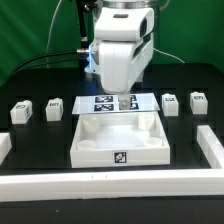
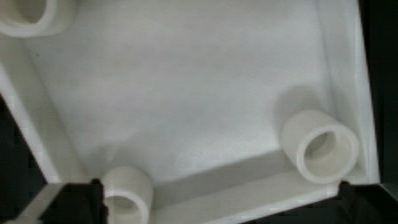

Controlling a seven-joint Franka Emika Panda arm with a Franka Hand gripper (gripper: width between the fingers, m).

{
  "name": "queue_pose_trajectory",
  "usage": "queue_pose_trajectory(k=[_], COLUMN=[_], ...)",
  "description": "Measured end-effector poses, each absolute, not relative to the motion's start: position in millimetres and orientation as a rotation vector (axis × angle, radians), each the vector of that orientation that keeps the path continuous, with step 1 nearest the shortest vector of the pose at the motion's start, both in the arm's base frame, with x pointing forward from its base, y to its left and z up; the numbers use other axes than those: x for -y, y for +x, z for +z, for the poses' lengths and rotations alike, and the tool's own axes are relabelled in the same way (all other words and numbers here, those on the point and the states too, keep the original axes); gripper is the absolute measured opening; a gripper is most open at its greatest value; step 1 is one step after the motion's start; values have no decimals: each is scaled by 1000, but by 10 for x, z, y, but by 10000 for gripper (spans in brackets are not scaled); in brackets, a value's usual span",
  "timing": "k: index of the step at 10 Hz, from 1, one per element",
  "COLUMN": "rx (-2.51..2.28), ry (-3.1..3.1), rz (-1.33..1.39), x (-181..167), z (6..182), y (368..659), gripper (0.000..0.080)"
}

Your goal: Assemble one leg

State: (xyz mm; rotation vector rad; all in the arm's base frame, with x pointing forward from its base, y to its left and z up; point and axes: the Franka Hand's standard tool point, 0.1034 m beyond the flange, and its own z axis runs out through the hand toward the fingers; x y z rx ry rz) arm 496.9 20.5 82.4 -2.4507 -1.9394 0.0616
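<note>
Leg (image 1: 170,102) stands free on the exterior view's right while the gripper (image 1: 123,96) hangs over the tray's (image 1: 90,150) back edge, jaws open; best centre above it, then grip flat sides squarely.

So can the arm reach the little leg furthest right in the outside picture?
Probably yes. That leg stands in the open on the table with nothing over it, and the end effector hangs near the tray, free to swing across.

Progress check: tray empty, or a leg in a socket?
Empty: the tray's visible sockets are bare; four legs stand outside it on the table.
</note>
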Motion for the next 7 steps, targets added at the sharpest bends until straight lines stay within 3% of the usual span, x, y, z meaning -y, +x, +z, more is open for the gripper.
queue_pose_trajectory(k=[5, 7], rx=[2144, 2124], ry=[-2235, -2213], rz=[104, 138], x=[-138, -128], z=[602, 421], y=[4298, 4247], gripper=[650, 650])
